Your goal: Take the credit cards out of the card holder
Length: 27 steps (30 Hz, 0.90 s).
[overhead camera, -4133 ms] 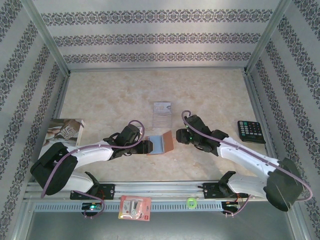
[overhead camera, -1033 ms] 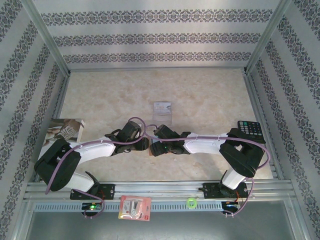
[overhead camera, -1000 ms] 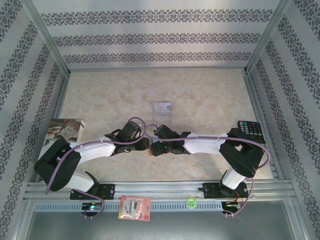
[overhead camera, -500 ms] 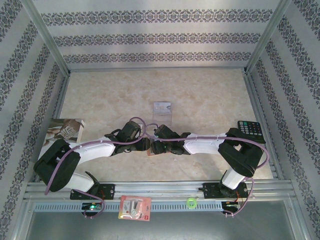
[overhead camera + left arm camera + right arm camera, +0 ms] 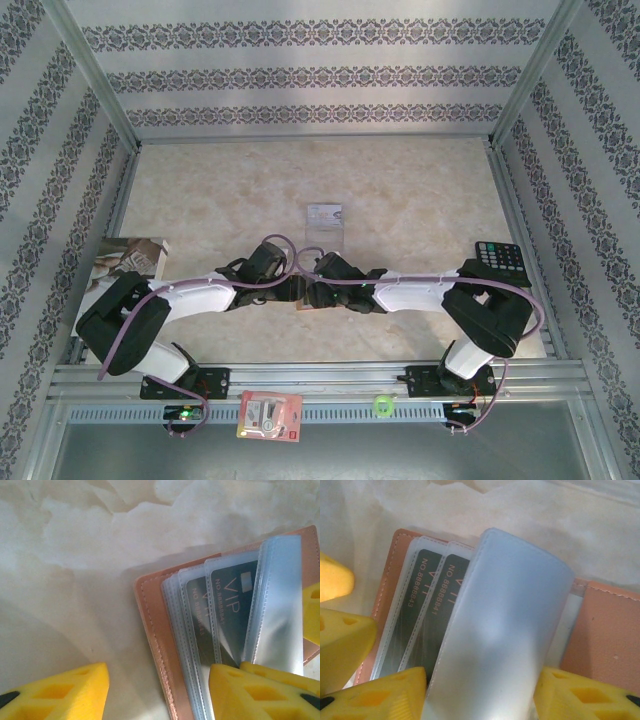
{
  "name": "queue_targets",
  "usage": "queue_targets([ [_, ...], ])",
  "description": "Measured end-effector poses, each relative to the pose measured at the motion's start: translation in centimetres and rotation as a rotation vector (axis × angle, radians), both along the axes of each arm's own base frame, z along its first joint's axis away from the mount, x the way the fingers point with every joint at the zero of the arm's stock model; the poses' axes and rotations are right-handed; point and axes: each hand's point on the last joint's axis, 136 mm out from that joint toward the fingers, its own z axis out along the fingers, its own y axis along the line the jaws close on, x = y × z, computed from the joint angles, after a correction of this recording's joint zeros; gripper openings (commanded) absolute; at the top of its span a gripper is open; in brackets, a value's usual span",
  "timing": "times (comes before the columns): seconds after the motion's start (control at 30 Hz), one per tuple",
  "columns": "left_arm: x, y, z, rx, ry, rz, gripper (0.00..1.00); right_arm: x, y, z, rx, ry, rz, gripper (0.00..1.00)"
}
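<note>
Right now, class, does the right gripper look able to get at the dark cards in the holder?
Probably not yet: a clear plastic flap stands between the fingers of the right gripper, and the cards sit sleeved beside it in the card holder.

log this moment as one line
left gripper: open, straddling card holder edge | right gripper: astride clear sleeve, grip unclear | credit cards: two in sleeves

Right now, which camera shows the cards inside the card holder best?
Left wrist: the dark cards sit in clear sleeves of the card holder, VIP lettering readable. Right wrist shows their numbers, but a raised frosted sleeve covers part. Top external: too distant, holder mostly covered.
</note>
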Motion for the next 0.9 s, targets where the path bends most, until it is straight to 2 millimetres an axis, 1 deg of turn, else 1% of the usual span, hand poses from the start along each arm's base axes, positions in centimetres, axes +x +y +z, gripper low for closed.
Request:
queue_targets([
  [0.2,-0.1,0.0,0.2,0.001,-0.015,-0.001,0.57,-0.1,-0.5,0.1,-0.011,0.003,-0.015,0.69],
  [0.43,-0.4,-0.5,0.5,-0.008,-0.022,-0.015,0.56,-0.4,-1.2,0.3,-0.020,0.016,-0.045,0.69],
  [0.57,-0.7,-0.8,0.5,-0.015,-0.018,-0.028,0.56,-0.1,-1.5,0.6,-0.019,0.005,-0.080,0.66],
  [0.7,-0.9,-1.1,0.6,-0.023,-0.013,-0.040,0.56,0.2,-1.7,1.4,-0.007,-0.014,-0.104,0.61],
  [0.73,-0.9,-1.1,0.6,-0.024,-0.013,-0.041,0.56,0.2,-1.7,1.5,-0.004,-0.018,-0.105,0.62],
  [0.83,-1.0,-1.1,0.6,-0.026,-0.011,-0.043,0.56,0.2,-1.7,1.6,-0.003,-0.021,-0.102,0.71],
  [0.9,-1.0,-1.1,0.6,-0.024,-0.011,-0.042,0.56,0.2,-1.9,1.5,-0.010,-0.018,-0.103,0.74],
])
